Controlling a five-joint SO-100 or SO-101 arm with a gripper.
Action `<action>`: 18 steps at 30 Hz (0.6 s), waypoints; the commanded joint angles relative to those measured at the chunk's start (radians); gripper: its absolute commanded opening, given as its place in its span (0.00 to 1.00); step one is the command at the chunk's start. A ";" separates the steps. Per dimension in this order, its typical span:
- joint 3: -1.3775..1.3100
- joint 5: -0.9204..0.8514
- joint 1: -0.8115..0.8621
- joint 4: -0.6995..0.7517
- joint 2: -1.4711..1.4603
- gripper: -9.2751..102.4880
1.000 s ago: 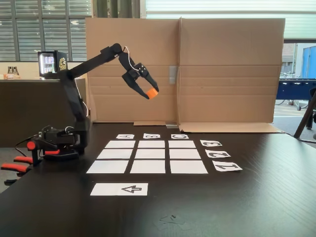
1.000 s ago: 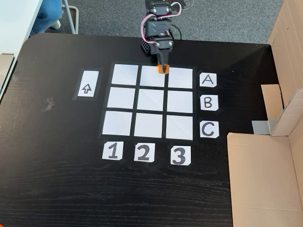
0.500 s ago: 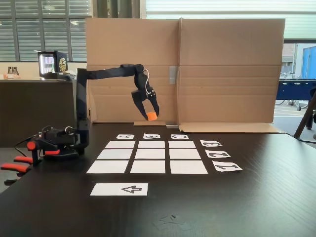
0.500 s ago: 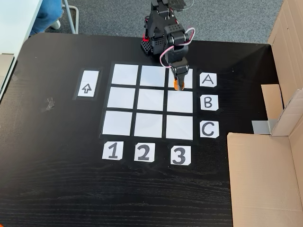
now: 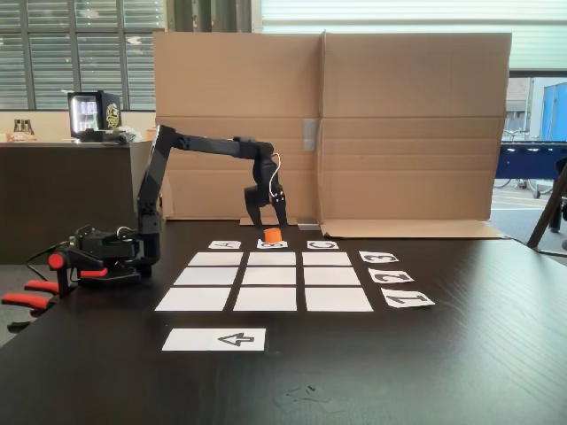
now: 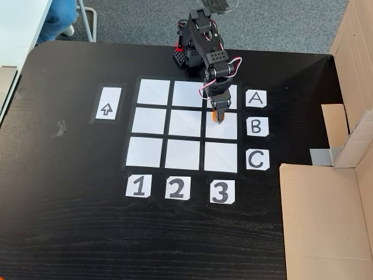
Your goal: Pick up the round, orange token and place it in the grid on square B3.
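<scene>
The orange token (image 5: 272, 235) (image 6: 217, 117) sits between the fingertips of my gripper (image 5: 272, 232) (image 6: 217, 118), which is shut on it and points straight down. The grid (image 5: 266, 298) (image 6: 186, 124) of nine white rectangles lies mid-table in both fixed views. From above, the token is over the upper left part of square B3 (image 6: 226, 129). From the side, it hangs a little above square B3 (image 5: 272, 259), in front of the B label. Whether it touches the paper is unclear.
A cardboard wall (image 5: 354, 115) (image 6: 326, 221) stands just beyond the grid's row-3 side. The arrow strip (image 5: 214, 339) (image 6: 108, 104) lies on the opposite side. Letter cards (image 6: 257, 126) and number cards (image 6: 176, 188) border the grid. The arm's base (image 5: 106, 257) is at the table's edge.
The arm has moved across the grid and lowered. It carried the held token from high over the grid down to just above square B3.
</scene>
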 commanded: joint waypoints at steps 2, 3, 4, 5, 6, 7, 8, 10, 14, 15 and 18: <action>-0.017 0.034 -0.015 -0.009 -0.020 0.08; -0.011 0.037 -0.017 -0.009 -0.025 0.08; -0.008 0.037 -0.017 -0.009 -0.031 0.08; -0.005 0.037 -0.017 -0.011 -0.037 0.08; 0.000 0.037 -0.018 -0.015 -0.043 0.08; 0.003 0.038 -0.021 -0.020 -0.051 0.08; 0.003 0.038 -0.025 -0.023 -0.058 0.08; 0.003 0.038 -0.029 -0.031 -0.071 0.08; -0.014 0.038 -0.044 -0.038 -0.101 0.08; -0.018 0.038 -0.049 -0.040 -0.107 0.08; -0.031 0.038 -0.055 -0.041 -0.124 0.08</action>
